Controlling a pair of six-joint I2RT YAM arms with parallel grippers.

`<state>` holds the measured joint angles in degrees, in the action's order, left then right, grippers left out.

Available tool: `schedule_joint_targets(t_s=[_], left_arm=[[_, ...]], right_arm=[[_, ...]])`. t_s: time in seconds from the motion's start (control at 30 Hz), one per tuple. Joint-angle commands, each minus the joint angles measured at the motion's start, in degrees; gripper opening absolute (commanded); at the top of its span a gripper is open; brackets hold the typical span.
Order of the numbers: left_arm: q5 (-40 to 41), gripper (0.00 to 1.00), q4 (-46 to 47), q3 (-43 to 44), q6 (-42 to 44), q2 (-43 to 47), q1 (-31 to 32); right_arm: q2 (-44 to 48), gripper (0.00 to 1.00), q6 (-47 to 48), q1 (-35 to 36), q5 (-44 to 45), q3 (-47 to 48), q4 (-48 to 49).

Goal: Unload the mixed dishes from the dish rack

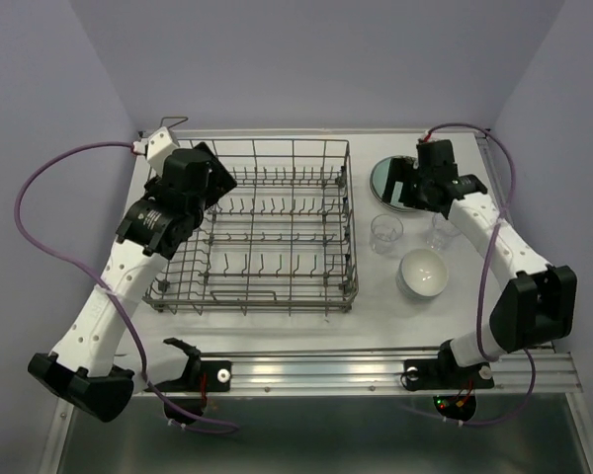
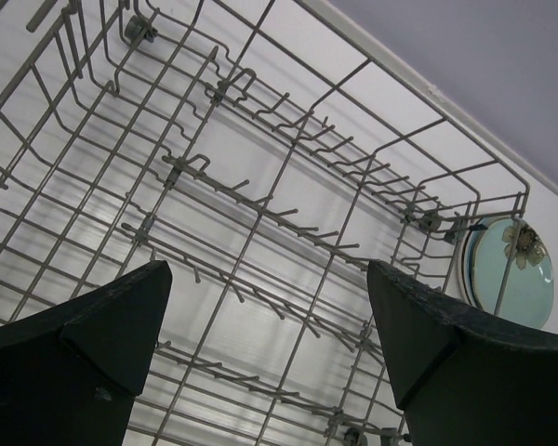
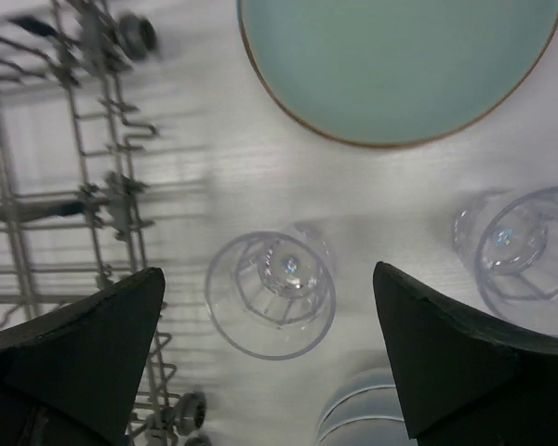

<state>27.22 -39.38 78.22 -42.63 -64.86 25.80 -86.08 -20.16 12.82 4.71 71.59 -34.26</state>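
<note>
The grey wire dish rack (image 1: 277, 232) stands left of centre, and no dishes show inside it. My left gripper (image 1: 212, 183) hangs open over the rack's far left corner. The left wrist view shows only bare tines (image 2: 260, 186) between the fingers of the left gripper (image 2: 270, 279). Right of the rack lie a stack of plates with a pale green one on top, two clear glasses (image 1: 385, 233) (image 1: 441, 232) and a stack of white bowls (image 1: 422, 272). My right gripper (image 1: 415, 188) is open above them, holding nothing. In its wrist view the right gripper (image 3: 268, 274) is directly above one glass (image 3: 272, 293), with the plates (image 3: 400, 65) beyond.
A second glass (image 3: 521, 255) stands at the right and the bowls' rims show at the bottom. The rack's right side (image 3: 74, 204) is close on the left. A metal rail (image 1: 356, 370) runs along the table's near edge. Lavender walls enclose the table.
</note>
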Motion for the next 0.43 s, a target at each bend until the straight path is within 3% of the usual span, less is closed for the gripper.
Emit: schedule_joint_targets(t_s=[0.0, 0.13, 0.4], left_arm=[[3.8, 0.99, -0.6, 6.1, 2.0, 1.6, -0.8], [7.5, 0.99, -1.8, 7.2, 2.2, 4.6, -1.0], [14.6, 0.99, -3.5, 3.4, -0.1, 13.3, -1.3]], right_arm=[[7.6, 1.0, -0.8, 0.0, 7.7, 9.7, 2.8], [15.3, 1.0, -1.5, 0.0, 22.4, 11.9, 5.0], [24.1, 1.0, -1.5, 0.0, 35.0, 4.1, 6.7]])
